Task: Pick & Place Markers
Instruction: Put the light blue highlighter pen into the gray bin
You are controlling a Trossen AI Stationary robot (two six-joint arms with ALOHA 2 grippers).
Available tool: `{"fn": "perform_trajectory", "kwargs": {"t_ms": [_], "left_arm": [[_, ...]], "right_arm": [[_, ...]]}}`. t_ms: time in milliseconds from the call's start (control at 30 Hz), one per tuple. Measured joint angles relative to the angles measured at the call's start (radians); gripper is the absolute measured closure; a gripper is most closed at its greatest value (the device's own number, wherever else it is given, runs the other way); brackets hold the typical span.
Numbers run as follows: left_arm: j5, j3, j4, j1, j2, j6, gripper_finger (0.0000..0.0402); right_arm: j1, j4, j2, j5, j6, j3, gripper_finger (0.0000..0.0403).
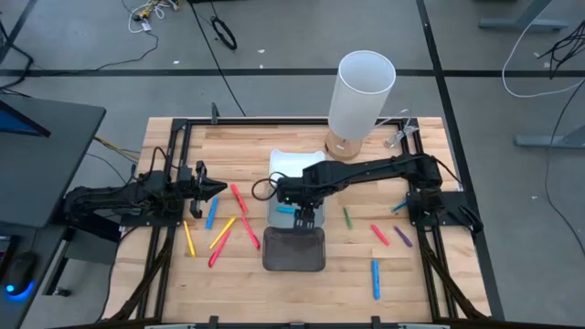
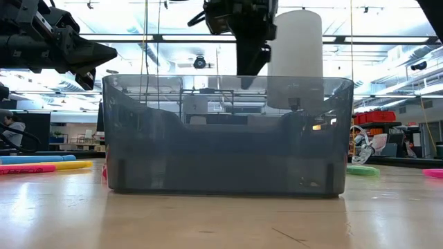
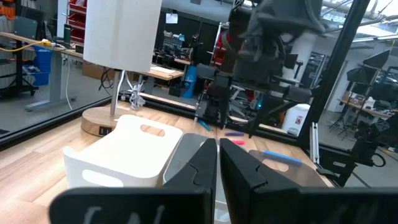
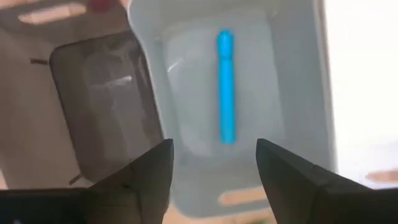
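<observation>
1. The right gripper (image 4: 214, 165) is held open and empty above the white tray (image 4: 298, 93).
2. A blue marker (image 4: 225, 87) lies inside that tray, its long axis running straight away from between the jaws.
3. The left gripper (image 1: 218, 188) is kept clenched at the far left.

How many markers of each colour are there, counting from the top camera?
Red markers: 4
Blue markers: 4
Yellow or orange markers: 2
Green marker: 1
Purple marker: 1
Total: 12
</observation>
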Motion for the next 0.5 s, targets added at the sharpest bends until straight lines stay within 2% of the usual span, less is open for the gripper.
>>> {"fn": "perform_trajectory", "kwargs": {"t_ms": [167, 500], "left_arm": [[0.0, 0.0, 0.0, 0.0, 0.0, 0.0, 0.0378], [0.0, 0.0, 0.001, 0.0, 0.0, 0.0, 0.0378]], "right_arm": [[0.033, 0.009, -0.085, 0.0, 0.078, -0.079, 0.0172], [0.115, 0.011, -0.294, 0.003, 0.077, -0.3, 0.0172]]}}
